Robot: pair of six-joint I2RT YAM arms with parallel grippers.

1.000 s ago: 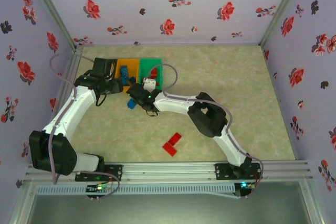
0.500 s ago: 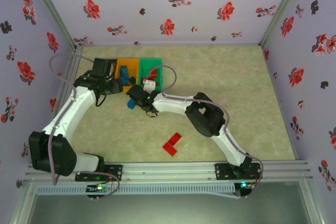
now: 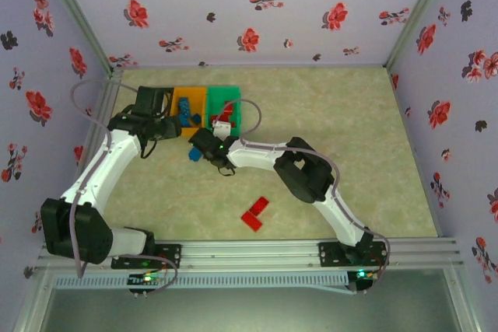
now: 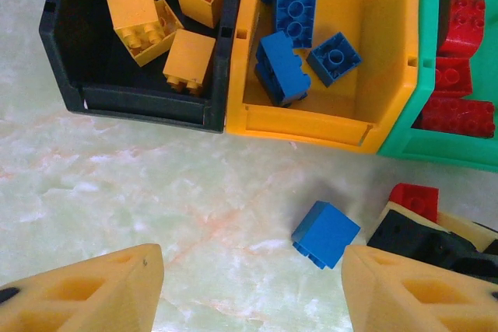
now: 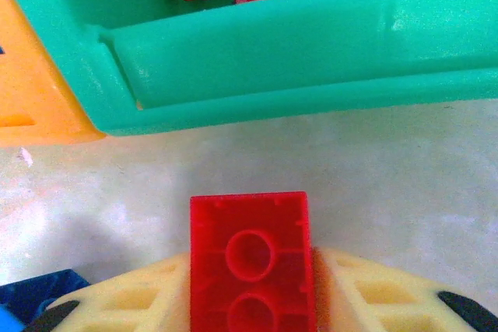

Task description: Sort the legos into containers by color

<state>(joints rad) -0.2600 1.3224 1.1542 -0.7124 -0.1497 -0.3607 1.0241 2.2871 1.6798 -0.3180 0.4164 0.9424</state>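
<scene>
**Bins (L wrist view, top of frame):** 3 in a row, walls touching. From left to right:
- black bin, w/ yellow legos inside
- orange bin, w/ blue legos inside
- green bin, w/ red legos inside

In the top view the row sits upper left of centre.

**Left fingers:** at the bottom corners of the L wrist view. Spread wide, nothing between them. Bare worktop lies below, just under the black and orange bins.

**Right fingers:** at the bottom of the R wrist view. Closing on a single red lego, one finger at each side. The lego is just below the green bin's wall and apart from it. Contact w/ the worktop: cannot tell.

**Loose blue lego:** on the worktop, lower right of the L wrist view, just beside the right fingers.

**Red pair:** top view, lower centre. The 2 pcs touch each other and lie well apart from the bins.
</scene>
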